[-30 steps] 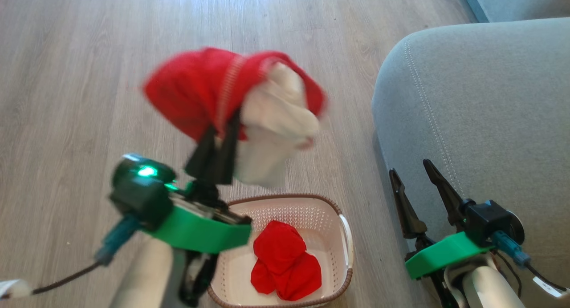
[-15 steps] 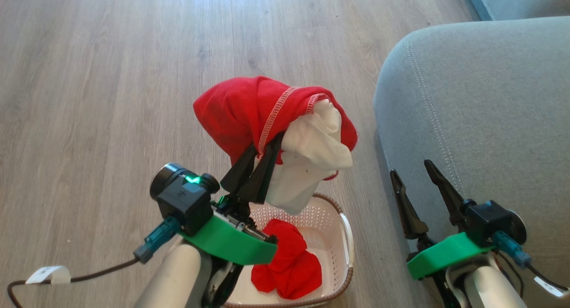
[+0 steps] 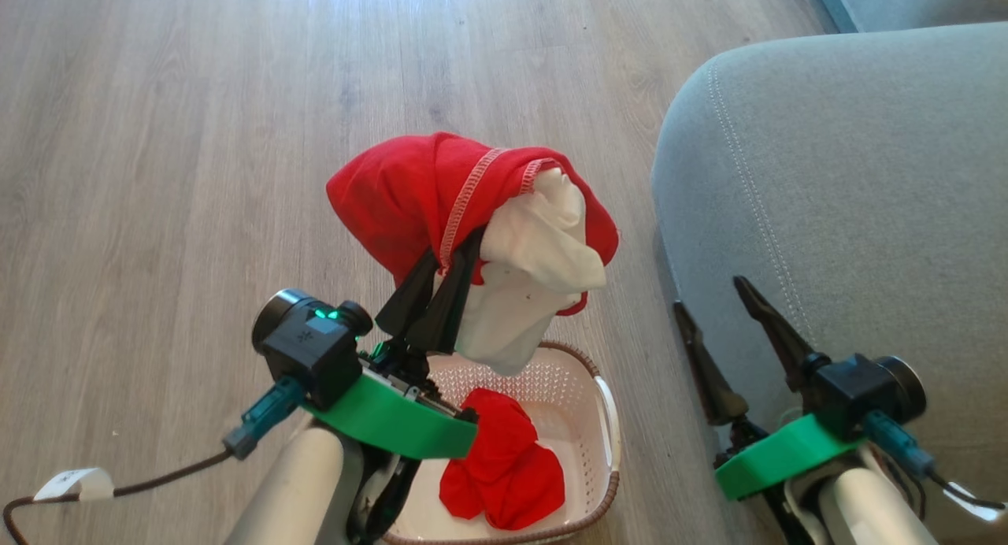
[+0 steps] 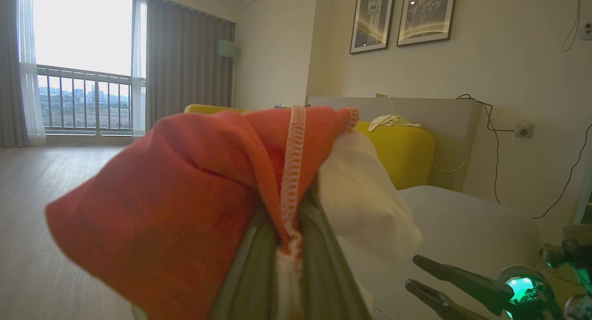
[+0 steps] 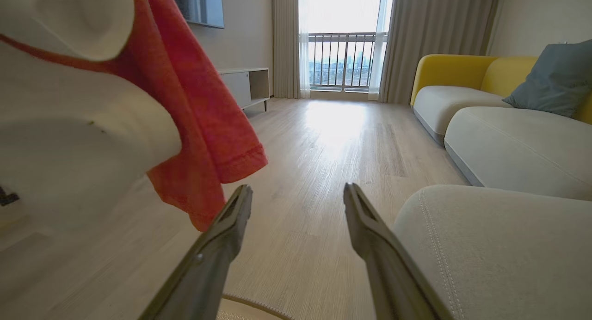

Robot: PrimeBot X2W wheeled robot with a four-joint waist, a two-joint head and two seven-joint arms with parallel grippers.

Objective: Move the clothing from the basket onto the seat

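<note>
L arm hides near-left corner of basket; seat cut off at right edge.

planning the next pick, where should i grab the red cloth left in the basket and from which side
Pinch the bunched upper hump of the red cloth, coming straight down from above. It lies crumpled low on the floor of the basket, whose walls probably block a sideways reach, and the hump looks its highest fold. The open right tool is free.
</note>
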